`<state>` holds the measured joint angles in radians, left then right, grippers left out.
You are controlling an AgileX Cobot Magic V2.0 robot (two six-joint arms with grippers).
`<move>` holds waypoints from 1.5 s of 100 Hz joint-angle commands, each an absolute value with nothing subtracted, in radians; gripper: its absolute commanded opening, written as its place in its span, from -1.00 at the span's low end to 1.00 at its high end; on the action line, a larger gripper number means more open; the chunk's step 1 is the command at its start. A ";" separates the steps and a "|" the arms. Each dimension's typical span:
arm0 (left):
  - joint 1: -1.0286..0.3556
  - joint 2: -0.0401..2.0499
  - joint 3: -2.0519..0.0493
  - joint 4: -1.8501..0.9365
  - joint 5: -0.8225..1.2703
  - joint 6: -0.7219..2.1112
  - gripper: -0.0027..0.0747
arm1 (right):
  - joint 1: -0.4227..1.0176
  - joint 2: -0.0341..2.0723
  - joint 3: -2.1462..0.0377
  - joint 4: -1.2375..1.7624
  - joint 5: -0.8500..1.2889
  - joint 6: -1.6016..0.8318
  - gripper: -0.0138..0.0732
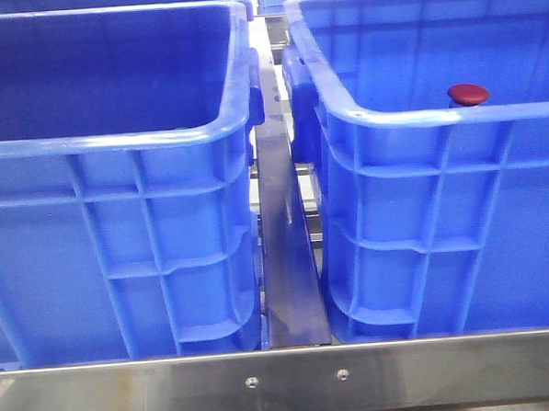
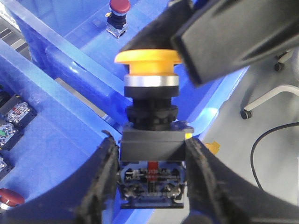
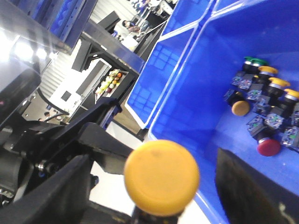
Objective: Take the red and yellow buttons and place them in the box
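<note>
Left gripper (image 2: 152, 186): clamping yellow push-button (image 2: 148, 60) by its black base, above blue crate rim (image 2: 56, 46).
Right gripper (image 3: 154, 186): jaws straddling yellow cap; grip unclear.
Writing: none legible.

No legible text anywhere; perhaps tiny markings on the yellow button's contact block (image 2: 152, 179), too blurred.

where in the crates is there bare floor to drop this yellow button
The right wrist view shows open blue floor toward the crate's near wall; the button cluster crowds the far corner. In the left wrist view, the floor around the lone red button is bare.
</note>
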<state>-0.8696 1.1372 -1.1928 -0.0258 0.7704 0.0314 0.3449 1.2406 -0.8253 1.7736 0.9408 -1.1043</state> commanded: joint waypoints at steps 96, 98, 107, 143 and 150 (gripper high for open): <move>-0.873 1.101 -1.221 -0.034 0.719 0.029 0.53 | 0.320 1.248 -0.880 1.887 1.003 -1.186 -0.17; -0.873 1.097 -1.221 -0.034 0.719 0.029 0.53 | 0.312 1.248 -0.880 1.887 1.003 -1.192 -0.17; -0.872 1.073 -1.220 -0.025 0.719 0.022 0.53 | 0.273 1.246 -0.880 1.887 1.003 -1.207 -0.17; -0.871 0.943 -1.110 0.456 0.786 -0.451 0.53 | 0.100 1.191 -0.880 1.855 0.946 -1.284 -0.17; -0.871 0.910 -1.076 0.550 0.816 -0.544 0.53 | 0.076 1.171 -0.880 1.821 0.923 -1.289 -0.17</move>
